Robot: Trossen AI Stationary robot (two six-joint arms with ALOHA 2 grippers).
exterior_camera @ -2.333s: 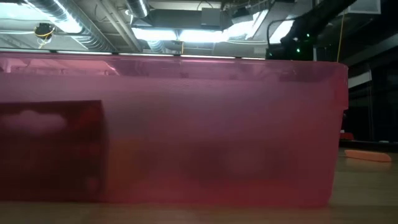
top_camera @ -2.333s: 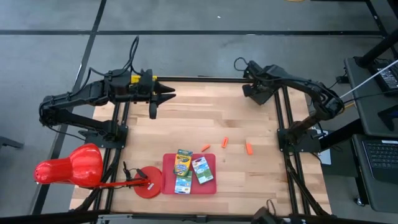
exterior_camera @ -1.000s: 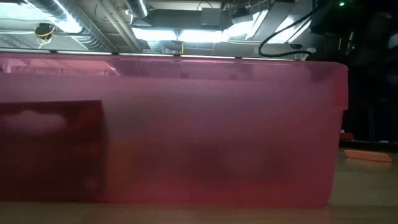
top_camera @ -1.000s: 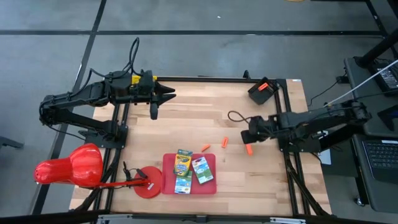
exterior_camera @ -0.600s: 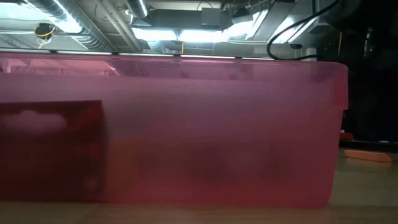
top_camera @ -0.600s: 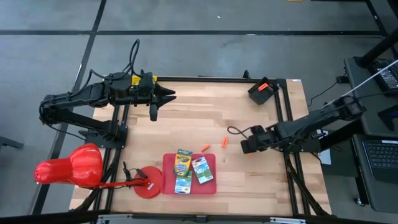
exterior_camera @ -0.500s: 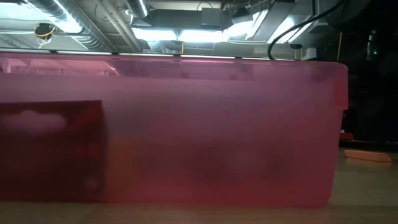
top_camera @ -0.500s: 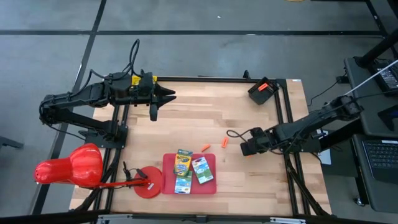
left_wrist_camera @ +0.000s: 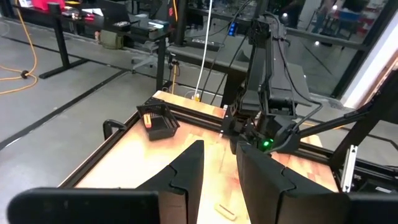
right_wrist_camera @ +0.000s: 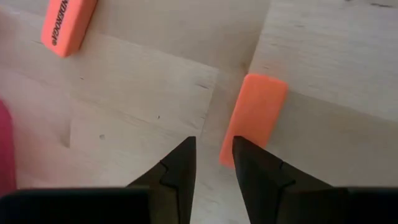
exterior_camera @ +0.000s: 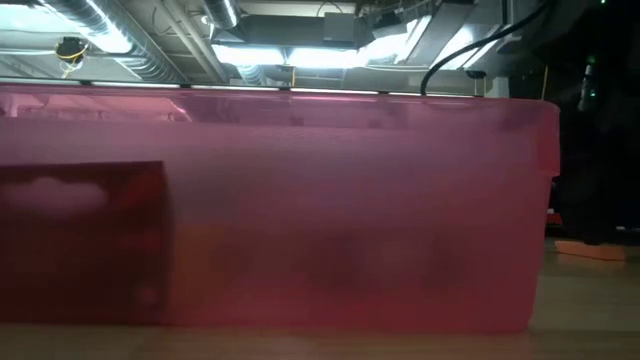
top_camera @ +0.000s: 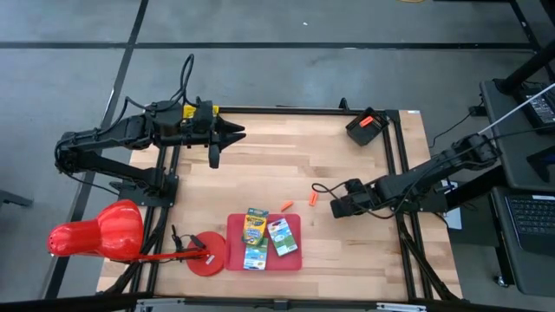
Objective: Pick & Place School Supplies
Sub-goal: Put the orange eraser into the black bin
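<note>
- Orange sticks lie on your wooden table: from overhead you see one [top_camera: 313,198] just beside the right gripper [top_camera: 334,206] and another [top_camera: 286,206] farther off, toward the red tray [top_camera: 232,225].
- Your right wrist view alone shows them as flat, matte, round-cornered blocks; one [right_wrist_camera: 254,115] sits just ahead of the narrowly parted fingers [right_wrist_camera: 179,168], touching neither.
- Crayon boxes [top_camera: 254,228] and a green-white pack [top_camera: 282,237], glossy card, lie in that tray.
- Your left gripper [top_camera: 227,133] waits at the far table edge, its fingers slightly apart.
- Low down, the translucent pink wall [exterior_camera: 300,200] fills your view.
</note>
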